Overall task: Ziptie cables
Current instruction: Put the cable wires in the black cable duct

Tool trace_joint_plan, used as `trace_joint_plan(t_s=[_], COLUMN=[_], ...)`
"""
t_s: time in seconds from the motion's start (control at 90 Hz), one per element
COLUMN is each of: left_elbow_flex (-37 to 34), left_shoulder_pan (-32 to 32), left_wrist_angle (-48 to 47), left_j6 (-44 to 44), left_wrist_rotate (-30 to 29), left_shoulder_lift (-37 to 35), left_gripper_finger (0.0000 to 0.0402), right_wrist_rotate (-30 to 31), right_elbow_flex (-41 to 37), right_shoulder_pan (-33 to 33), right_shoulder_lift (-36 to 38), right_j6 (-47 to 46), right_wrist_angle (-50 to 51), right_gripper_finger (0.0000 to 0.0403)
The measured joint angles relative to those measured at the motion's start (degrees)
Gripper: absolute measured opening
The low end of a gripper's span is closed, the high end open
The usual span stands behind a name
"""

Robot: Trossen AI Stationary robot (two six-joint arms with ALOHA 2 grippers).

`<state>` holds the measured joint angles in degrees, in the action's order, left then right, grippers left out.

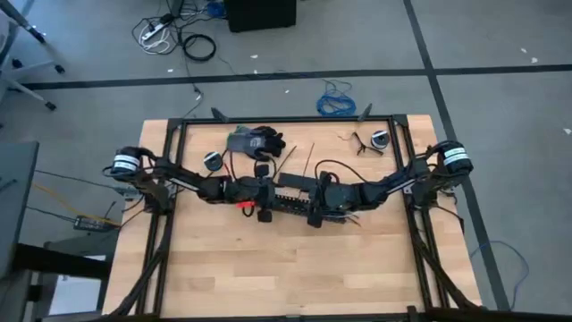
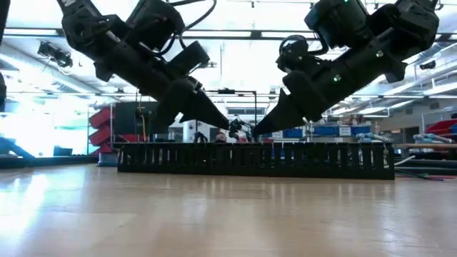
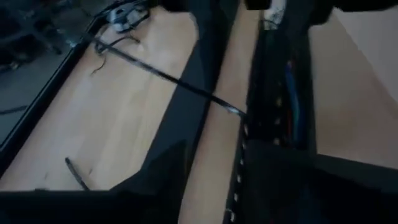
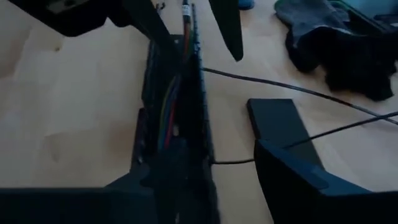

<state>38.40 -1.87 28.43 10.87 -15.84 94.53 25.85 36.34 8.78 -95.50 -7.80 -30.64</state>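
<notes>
On the pale wooden table [image 1: 295,268], a long black slotted plastic cable channel [image 2: 257,160] lies across the middle, and both dark arms reach in to meet over it. In the high view the left gripper [image 1: 264,190] comes in from the left and hangs over the channel's left end, while the right gripper [image 1: 315,199] comes in from the right and sits over its right part, the two just beside each other. From table height the two grippers slope down toward one another and their tips come close together just above the channel's top edge. The right wrist view shows the thin coloured cables [image 4: 168,109], with green, red and dark strands, lying lengthwise inside the channel's trough; the right gripper's two dark fingers stand apart, one over the trough and one on the wood beside it, with nothing visibly clamped between them. Whether the left gripper's fingers are apart or together cannot be told. Thin black zip-tie strips [image 4: 280,84] lie loose on the wood beside the channel. Toward the far edge of the table rest a dark crumpled glove [image 1: 259,140] and a small round roll of tape [image 1: 381,139], well apart from the channel.
</notes>
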Motion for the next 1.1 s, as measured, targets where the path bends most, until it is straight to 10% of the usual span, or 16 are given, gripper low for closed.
trace_joint_plan(t_s=[0.556,1.1], left_elbow_flex=[0.5,0.5], left_shoulder_pan=[-0.2,0.0], left_wrist_angle=[-3.0,-2.4], left_j6=[-0.8,0.9], left_wrist_rotate=[-0.2,-0.2], left_shoulder_lift=[0.0,0.0], left_gripper_finger=[0.0163,0.0163], right_wrist_rotate=[1.5,2.6], right_elbow_flex=[5.3,5.6], right_shoulder_pan=[0.9,1.2], right_shoulder_lift=[-9.7,-2.1], right_j6=[2.5,3.7], right_wrist_angle=[-2.6,9.3], right_gripper_finger=[0.0184,0.0185])
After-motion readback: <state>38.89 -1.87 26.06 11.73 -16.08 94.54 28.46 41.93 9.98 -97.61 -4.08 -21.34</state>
